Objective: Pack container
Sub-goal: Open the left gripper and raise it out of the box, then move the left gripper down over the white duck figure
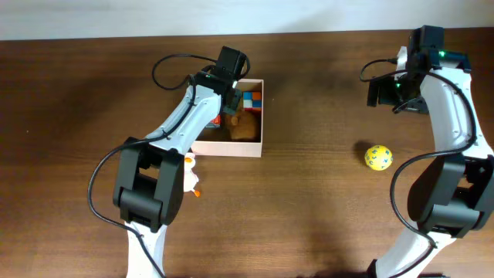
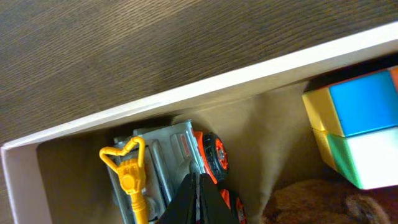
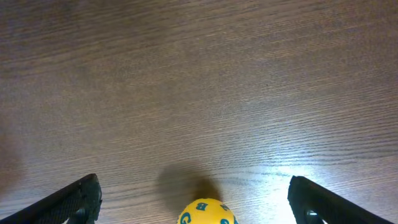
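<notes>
The container is a shallow white-walled box with a tan inside, left of the table's middle. In it lie a grey toy truck with orange wheels and a yellow hook, a colour cube and a brown plush. My left gripper is shut with nothing between its fingers, tips just above the truck inside the container. My right gripper hangs open above the bare table at the far right. A yellow ball with blue letters lies on the table nearer to me than it, apart from both fingers.
The yellow ball lies alone on the dark wooden table, right of the container. A small white and orange toy sits by the left arm's base, just in front of the container.
</notes>
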Tool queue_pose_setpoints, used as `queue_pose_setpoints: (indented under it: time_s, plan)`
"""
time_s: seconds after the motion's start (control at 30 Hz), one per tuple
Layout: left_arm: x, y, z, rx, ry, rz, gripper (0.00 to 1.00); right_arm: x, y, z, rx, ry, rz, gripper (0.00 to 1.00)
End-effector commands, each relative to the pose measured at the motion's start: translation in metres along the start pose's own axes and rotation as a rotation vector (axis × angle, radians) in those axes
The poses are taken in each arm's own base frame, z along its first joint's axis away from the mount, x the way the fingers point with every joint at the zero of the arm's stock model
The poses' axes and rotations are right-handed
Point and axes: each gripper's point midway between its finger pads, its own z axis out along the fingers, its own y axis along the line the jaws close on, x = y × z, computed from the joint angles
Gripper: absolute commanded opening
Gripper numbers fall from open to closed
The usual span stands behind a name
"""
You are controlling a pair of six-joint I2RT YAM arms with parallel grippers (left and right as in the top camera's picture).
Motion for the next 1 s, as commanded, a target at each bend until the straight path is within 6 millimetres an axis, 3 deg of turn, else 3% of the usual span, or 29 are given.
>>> queue_pose_setpoints:
  time_s: [0.0, 0.13, 0.23, 0.27, 0.33, 0.43, 0.53, 0.63, 0.73, 0.83, 0.97]
  plan:
    - [0.0, 0.006, 0.003, -0.026, 0.001, 0.01, 0.06, -0.007, 0.003, -0.014, -0.007, -0.04, -0.01, 0.99]
    - [-0.007, 0.005, -0.001, -0.025, -0.022, 0.006, 0.15, -0.007, 0.003, -0.014, -0.007, -0.04, -0.011, 0.99]
    - [-0.026, 0.007, -0.019, -0.024, -0.073, -0.001, 0.21, -0.007, 0.003, -0.014, -0.007, -0.04, -0.01, 0.99]
    - [-0.035, 0.009, -0.03, -0.024, -0.095, -0.006, 0.27, -0.007, 0.003, -0.014, -0.007, -0.04, -0.011, 0.99]
    - [-0.051, 0.016, -0.056, -0.024, -0.139, -0.017, 0.62, -0.007, 0.003, -0.014, -0.007, -0.04, -0.01, 0.99]
    - [-0.066, 0.028, -0.093, -0.025, -0.181, -0.031, 0.8, -0.007, 0.003, -0.014, -0.007, -0.04, -0.011, 0.99]
    - [-0.067, 0.04, -0.129, -0.023, -0.185, -0.059, 0.95, -0.007, 0.003, -0.014, -0.007, -0.04, -0.01, 0.99]
    - [-0.053, 0.051, -0.153, -0.002, -0.152, -0.116, 1.0, -0.007, 0.003, -0.014, -0.007, -0.04, -0.01, 1.0]
    - [-0.026, 0.066, -0.165, 0.016, -0.068, -0.218, 1.0, -0.007, 0.003, -0.014, -0.007, -0.04, -0.011, 0.99]
    - [0.006, 0.081, -0.167, 0.013, 0.046, -0.313, 0.99, -0.007, 0.003, -0.014, -0.007, -0.04, -0.011, 0.99]
    - [0.043, 0.087, -0.167, 0.043, 0.202, -0.421, 0.99, -0.007, 0.003, -0.014, -0.007, -0.04, -0.01, 0.99]
